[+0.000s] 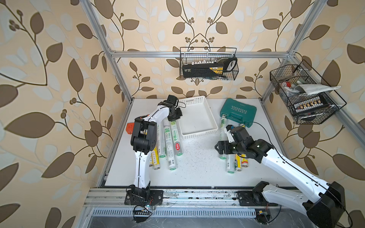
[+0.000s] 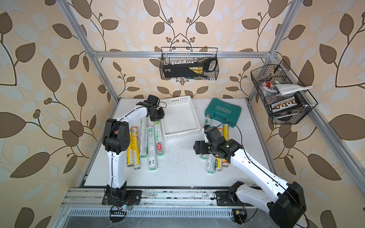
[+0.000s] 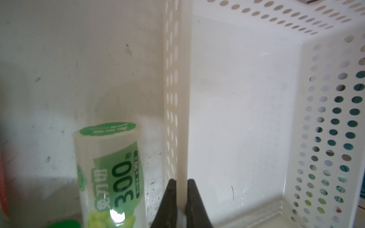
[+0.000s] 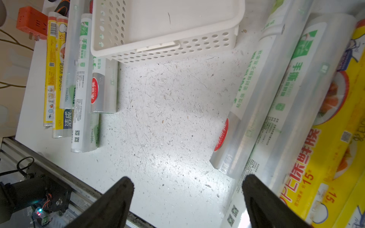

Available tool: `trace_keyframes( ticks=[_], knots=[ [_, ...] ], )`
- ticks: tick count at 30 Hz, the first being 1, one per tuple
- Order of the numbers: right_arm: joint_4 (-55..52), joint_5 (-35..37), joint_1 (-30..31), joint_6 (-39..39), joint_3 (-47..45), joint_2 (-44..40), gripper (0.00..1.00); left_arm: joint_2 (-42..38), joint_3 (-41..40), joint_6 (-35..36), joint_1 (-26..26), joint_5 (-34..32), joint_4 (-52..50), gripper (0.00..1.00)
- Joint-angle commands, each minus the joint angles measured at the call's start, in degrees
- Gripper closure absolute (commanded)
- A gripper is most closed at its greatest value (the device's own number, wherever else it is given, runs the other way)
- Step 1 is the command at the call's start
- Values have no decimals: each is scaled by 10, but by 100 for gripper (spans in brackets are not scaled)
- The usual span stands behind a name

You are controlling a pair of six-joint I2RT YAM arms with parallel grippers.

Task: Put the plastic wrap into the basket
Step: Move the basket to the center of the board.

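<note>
Left wrist view: my left gripper (image 3: 181,184) is clamped on a long side wall of the white basket (image 3: 325,118), with one black finger outside the perforated wall and one inside. Close beside that wall, outside it, lies a plastic wrap roll (image 3: 110,173). Its green label reads "300" beside Chinese characters.

In both top views the basket (image 1: 199,134) (image 2: 181,134) sits toward the rear of the white table (image 1: 197,169) (image 2: 177,169). The left gripper (image 1: 174,116) (image 2: 157,116) is at its left wall. Every roll I can see lies on the table outside the basket, in two lots:
- The left group (image 1: 167,142) (image 2: 150,142) lies just left of the basket.
- The right group (image 1: 231,159) (image 2: 214,159) lies partly under my right arm.

Behind the right group is a green case (image 1: 238,111) (image 2: 223,112) lettered "EXPLOIT", which I see upside down.

Right wrist view: the right gripper (image 4: 187,181) stands wide open over bare, scuffed table and holds nothing. Labels I can read here:
- Yellow roll (image 4: 316,167): "保鲜膜" and "15".
- White roll (image 4: 292,83): "手撕" in green.
- Silver roll (image 4: 246,118): a red oval badge, with green text including "粘性强".
- Far roll (image 4: 65,122): "洁成" and "1241".

An orange plug block (image 4: 31,21) lies beyond the left group.
</note>
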Motion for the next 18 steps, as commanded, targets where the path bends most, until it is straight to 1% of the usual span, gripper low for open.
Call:
trace_keyframes(
  ticks=[1, 3, 7, 11, 18],
  knots=[
    [-36, 27, -9, -3, 27, 15, 12, -57, -25, -4, -14, 8, -20, 90],
    [-48, 28, -26, -3, 34, 22, 13, -72, -42, -7, -20, 11, -18, 90],
    [-46, 6, -70, -4, 31, 22, 15, -96, -73, -11, -33, 16, -18, 91],
    [-42, -1, -98, -9, 33, 26, 16, -122, -108, -14, -46, 19, -17, 92],
    [-28, -29, -142, -20, 41, 66, 23, -175, -183, -23, -67, 27, -6, 92]
  ],
)
